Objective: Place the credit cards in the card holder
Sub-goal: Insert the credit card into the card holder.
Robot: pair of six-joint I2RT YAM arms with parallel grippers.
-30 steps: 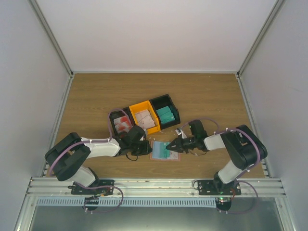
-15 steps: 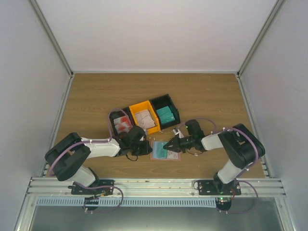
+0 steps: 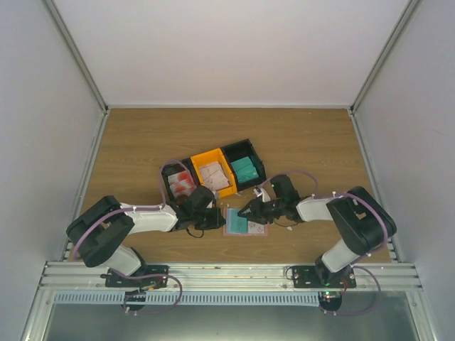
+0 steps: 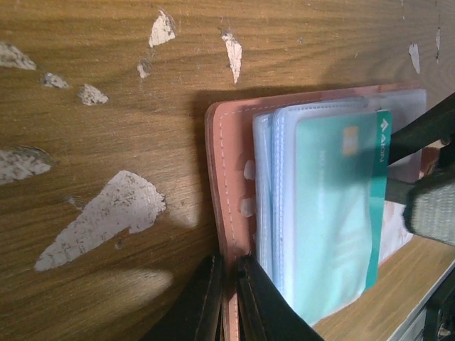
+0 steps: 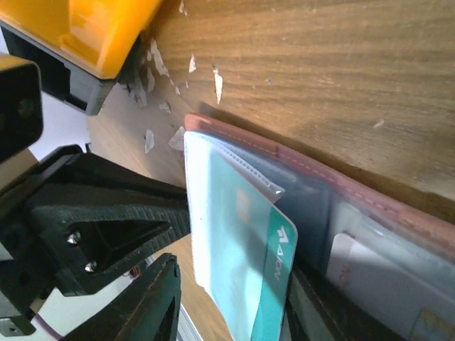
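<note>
On the wooden surface [image 3: 142, 142], left claw [image 4: 227, 284] is clamping the card holder [image 4: 229, 177]; right claw [image 5: 231, 312] is standing apart around the teal card [image 4: 334, 213], apparently needing pushing deeper.

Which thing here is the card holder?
On the wooden table, find the black and orange bins. Just below them in the overhead view lies the card holder: unlike the bins, it is a flat reddish-brown wallet with clear pockets showing a teal card.

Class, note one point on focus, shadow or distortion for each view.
Top external: even light, sharp, walls lean outward. Left wrist: card holder sharp, dark shadow along its left edge. Right wrist: orange bin blurred, teal card sharper.
</note>
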